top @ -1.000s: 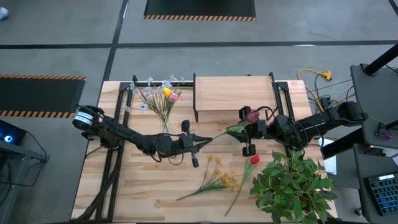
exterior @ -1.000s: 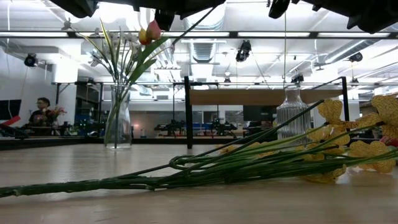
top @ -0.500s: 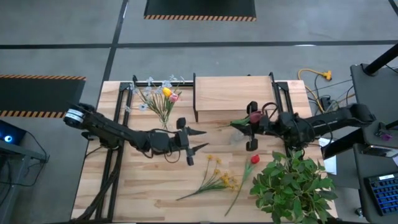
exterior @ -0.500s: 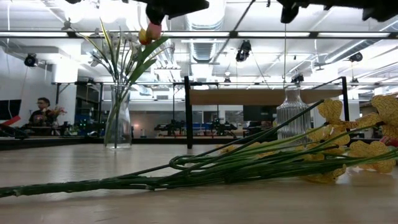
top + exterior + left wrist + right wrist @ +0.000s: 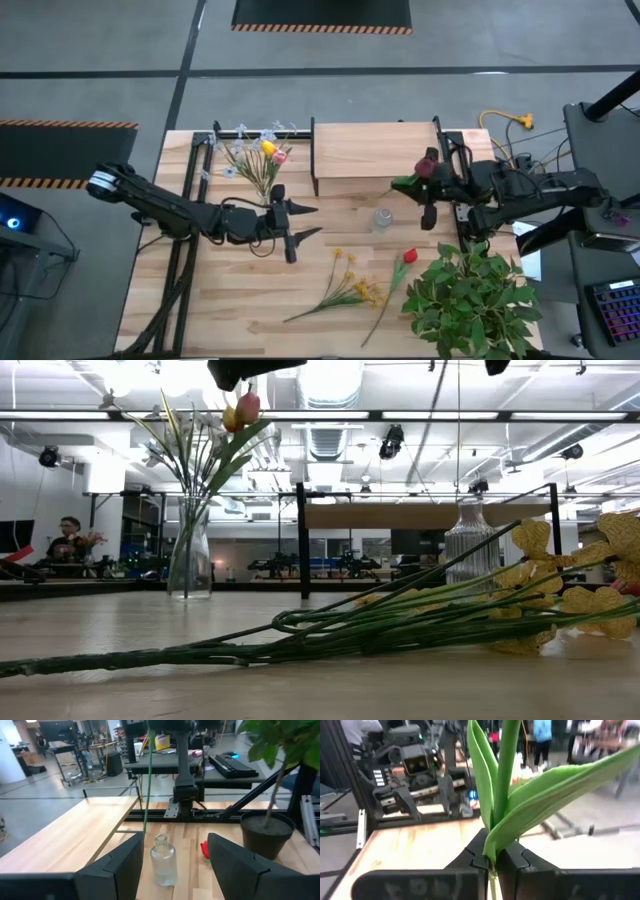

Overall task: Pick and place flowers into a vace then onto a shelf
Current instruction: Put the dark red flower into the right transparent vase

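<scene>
Dark red tulip-like flower on a long green stem [image 5: 428, 166] hanging pinched in the right claw [image 5: 428, 205], above the small clear ribbed glass vase [image 5: 382, 218].
Needing next, likely: lowering the stem into the narrow neck. Waiting half open beside it: left claw [image 5: 290, 220]. Crowding nearby: light wood shelf [image 5: 372, 150].

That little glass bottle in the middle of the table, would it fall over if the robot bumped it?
Probably. The glass bottle is tall and narrow and looks empty, so likely light and tippy. It is round, so it might roll once down. Being glass, it could break. The right gripper holds the flower stem close above it.
</scene>
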Action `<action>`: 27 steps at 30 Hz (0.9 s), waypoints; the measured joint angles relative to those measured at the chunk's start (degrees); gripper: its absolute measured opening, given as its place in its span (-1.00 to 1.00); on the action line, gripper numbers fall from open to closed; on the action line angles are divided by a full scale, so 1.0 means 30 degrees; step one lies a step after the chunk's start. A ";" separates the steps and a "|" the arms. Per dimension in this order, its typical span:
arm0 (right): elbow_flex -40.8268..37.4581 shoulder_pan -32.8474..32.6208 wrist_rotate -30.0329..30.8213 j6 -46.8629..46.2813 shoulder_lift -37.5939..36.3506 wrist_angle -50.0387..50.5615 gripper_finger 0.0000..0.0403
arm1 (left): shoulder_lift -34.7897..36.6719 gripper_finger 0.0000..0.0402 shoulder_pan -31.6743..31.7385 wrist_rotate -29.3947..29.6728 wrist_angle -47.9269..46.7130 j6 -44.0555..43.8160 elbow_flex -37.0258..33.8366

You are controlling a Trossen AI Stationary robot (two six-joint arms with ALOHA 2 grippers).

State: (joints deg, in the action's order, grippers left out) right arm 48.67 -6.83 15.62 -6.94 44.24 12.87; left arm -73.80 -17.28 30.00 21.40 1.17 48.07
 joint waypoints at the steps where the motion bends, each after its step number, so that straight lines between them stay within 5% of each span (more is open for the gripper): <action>1: 0.0475 0.0000 0.0018 -0.0551 0.0074 0.0933 -0.96 | 0.0096 0.01 -0.0022 -0.0002 0.0009 0.0000 -0.0077; 13: 0.4088 0.0000 0.0866 -0.3598 0.0719 0.7621 -0.96 | 0.0654 0.01 -0.0087 -0.0015 0.0000 -0.0372 -0.1042; 27: 0.2061 0.0000 0.0862 -0.4214 0.0832 0.7224 -0.96 | 0.0661 0.01 -0.0108 -0.0017 -0.0005 -0.0372 -0.1077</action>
State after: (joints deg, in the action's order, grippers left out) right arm 54.86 -6.83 18.21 -19.58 46.74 34.54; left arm -71.81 -17.60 29.95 21.39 0.05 44.84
